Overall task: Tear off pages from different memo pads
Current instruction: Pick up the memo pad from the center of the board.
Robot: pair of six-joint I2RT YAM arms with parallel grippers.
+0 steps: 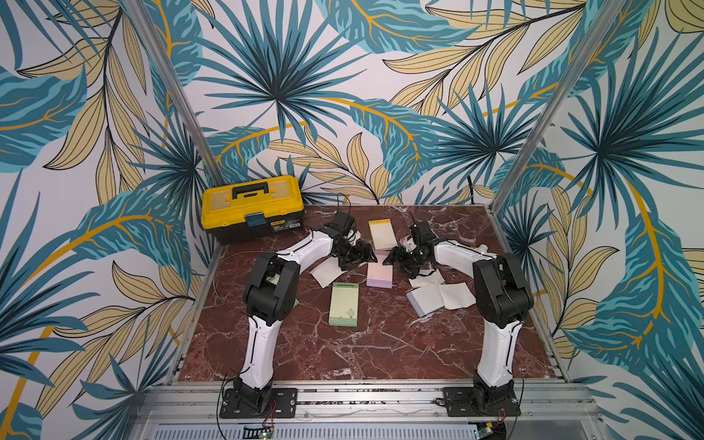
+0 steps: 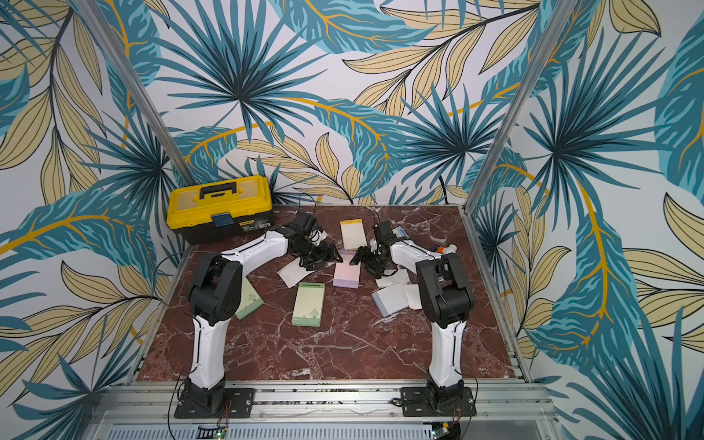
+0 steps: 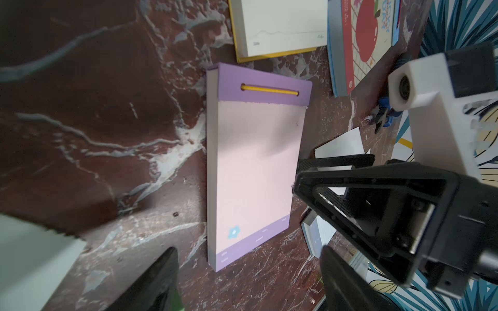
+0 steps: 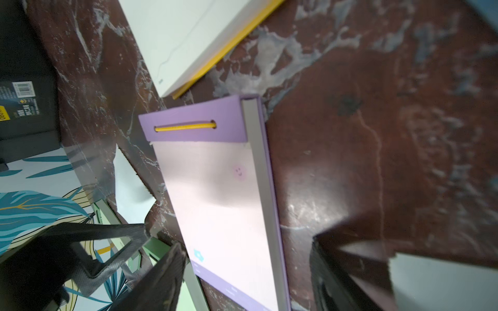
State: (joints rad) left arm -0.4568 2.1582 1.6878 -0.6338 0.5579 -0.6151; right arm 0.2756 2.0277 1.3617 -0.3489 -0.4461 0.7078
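The left arm's black fingers (image 3: 164,277) fill the near edge of the left wrist view. They are spread wide and empty, and the lower end of the thick lilac memo pad (image 3: 253,167) shows between them. The right arm's black fingers (image 4: 159,280) are likewise parted and hold nothing, just beside the same pad. In both top views the pad lies flat on the red marble-patterned desk (image 1: 343,350), between the two arms. Loose cream pages (image 1: 457,295) lie by the right arm and a white page (image 1: 325,272) by the left.

The pad's top pale-pink page (image 3: 258,134) looks thin, light and floppy, and the block would likely slide on the glossy desk. I would pin the purple binding strip (image 3: 264,80) with one set of fingers. The other set would pinch the page's free bottom corner and peel toward the strip.
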